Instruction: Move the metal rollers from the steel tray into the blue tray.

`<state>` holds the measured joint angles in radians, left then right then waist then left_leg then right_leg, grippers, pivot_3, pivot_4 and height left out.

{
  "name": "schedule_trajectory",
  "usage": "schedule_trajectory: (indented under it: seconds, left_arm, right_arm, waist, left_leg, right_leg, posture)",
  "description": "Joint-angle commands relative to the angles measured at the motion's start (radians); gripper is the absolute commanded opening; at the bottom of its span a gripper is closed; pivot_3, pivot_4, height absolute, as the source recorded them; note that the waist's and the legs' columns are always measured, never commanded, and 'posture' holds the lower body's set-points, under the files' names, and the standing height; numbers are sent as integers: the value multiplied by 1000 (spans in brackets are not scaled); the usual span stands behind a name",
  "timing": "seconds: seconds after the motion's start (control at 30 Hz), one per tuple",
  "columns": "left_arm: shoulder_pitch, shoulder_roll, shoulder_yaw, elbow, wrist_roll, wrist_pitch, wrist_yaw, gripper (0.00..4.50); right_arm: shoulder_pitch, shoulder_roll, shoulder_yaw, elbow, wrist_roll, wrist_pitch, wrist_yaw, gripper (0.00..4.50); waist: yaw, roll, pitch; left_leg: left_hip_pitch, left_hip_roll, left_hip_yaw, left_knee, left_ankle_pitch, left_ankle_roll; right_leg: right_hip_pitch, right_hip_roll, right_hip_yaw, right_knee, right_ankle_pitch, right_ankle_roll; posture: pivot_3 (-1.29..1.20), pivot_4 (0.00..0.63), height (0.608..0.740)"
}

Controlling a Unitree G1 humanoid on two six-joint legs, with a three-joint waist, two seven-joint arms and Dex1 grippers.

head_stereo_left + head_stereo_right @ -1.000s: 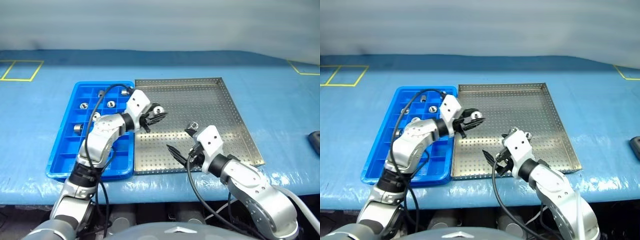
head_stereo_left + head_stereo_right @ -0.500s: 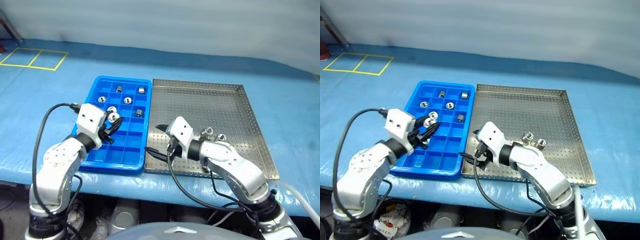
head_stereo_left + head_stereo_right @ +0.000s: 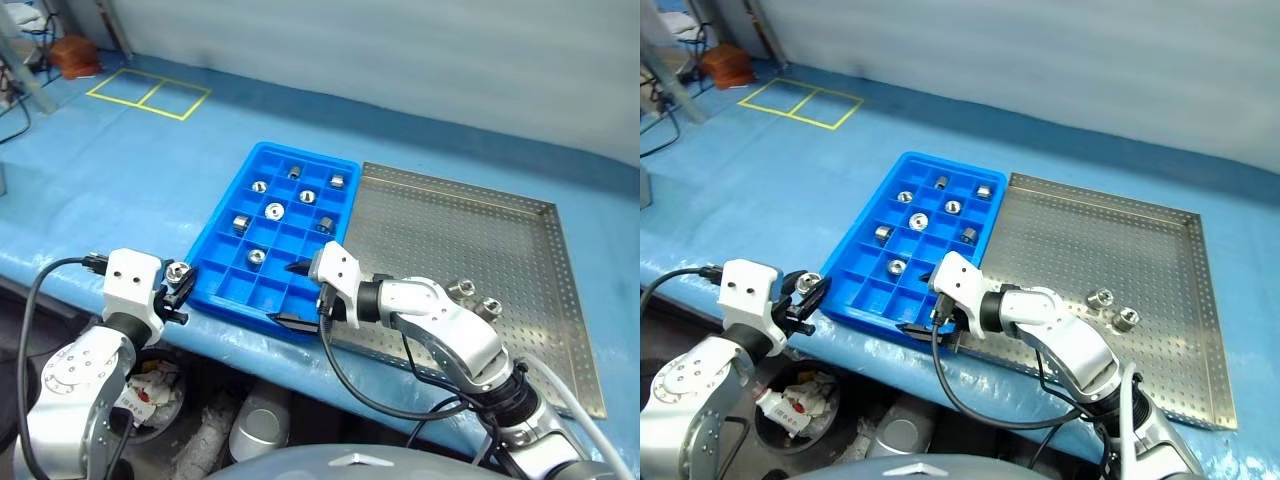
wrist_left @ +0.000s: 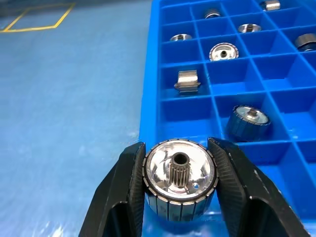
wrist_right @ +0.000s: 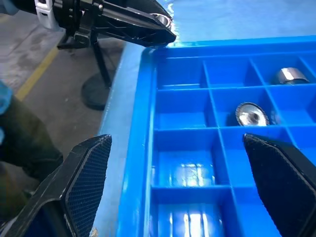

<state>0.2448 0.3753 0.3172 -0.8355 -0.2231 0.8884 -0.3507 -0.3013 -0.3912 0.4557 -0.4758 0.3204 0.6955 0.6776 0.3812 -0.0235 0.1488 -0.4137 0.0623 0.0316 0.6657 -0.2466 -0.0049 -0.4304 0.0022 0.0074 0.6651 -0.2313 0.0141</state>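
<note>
The left gripper (image 4: 180, 190) was clamped on one of the metal rollers (image 4: 180, 178), its two black fingers (image 4: 121, 190) pressed against the roller's ribbed sides with the toothed hub facing outward. In the head views this gripper (image 3: 180, 283) hung just off the near left corner of the blue tray (image 3: 222, 235), over the blue tabletop sheet (image 3: 120, 175), with the held roller beside the tray's rim and outside every compartment.

The right gripper (image 3: 296, 293) stood spread wide and empty at the tray's near edge, one finger over the near row of compartments and the other just past the near rim.

Eight rollers lay in the blue tray's far and middle compartments, one per cell, among them a flanged one (image 3: 275, 211) near the middle. The nearest row was bare. Two more rollers (image 3: 1112, 308) stood side by side on the steel tray (image 3: 1090, 240), toward its near right part, well apart from both grippers. The steel tray lay just right of the blue tray, their long edges touching.
</note>
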Motion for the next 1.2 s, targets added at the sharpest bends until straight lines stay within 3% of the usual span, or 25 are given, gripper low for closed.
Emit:
schedule_trajectory:
  seconds: [0.03, 0.27, 0.5, 0.87, 1.2]
  left_arm:
    - [-17, -14, 10, -31, -23, -28, 15, 1678]
    - [-111, 5, -14, -10, -61, -37, 3, 1678]
    - [-206, 36, -79, 58, -86, -41, -20, 1678]
    - [-301, 76, -215, 185, -71, -35, -43, 1678]
    - [-270, 82, -173, 211, -77, -6, -12, 1678]
  right_arm:
    - [-13, 6, -8, -29, -1, -23, 5, 4500]
    - [21, 0, -26, -66, 1, -10, -25, 4500]
    - [50, 0, -42, -102, 0, 0, -67, 4500]
    - [109, -4, -69, -158, -4, 18, -140, 4500]
    - [154, -12, -93, -197, 1, 36, -180, 4500]
  waist:
    - [38, 0, 0]
    - [140, 0, 0]
    - [167, 0, -1]
    - [114, 0, -1]
    - [6, 0, -1]
  left_leg:
    - [0, 0, 0, 0, 0, 0]
    - [-3, 0, 1, 0, -1, -2]
    - [-6, 0, 1, 0, -1, -3]
    - [-11, 1, 0, 1, -1, -3]
    - [-15, 1, -3, 3, -1, -2]
  right_leg:
    - [0, 0, 0, 0, 0, 0]
    - [-7, -1, -2, -1, 0, 0]
    - [-11, -1, -3, -1, 2, 4]
    - [-9, 0, -5, 0, 2, 4]
    - [-10, 0, -6, 0, 3, 4]
  posture:
    - [583, 150, 740]
    - [532, 150, 740]
    - [465, 150, 740]
    - [374, 150, 740]
    - [330, 150, 740]
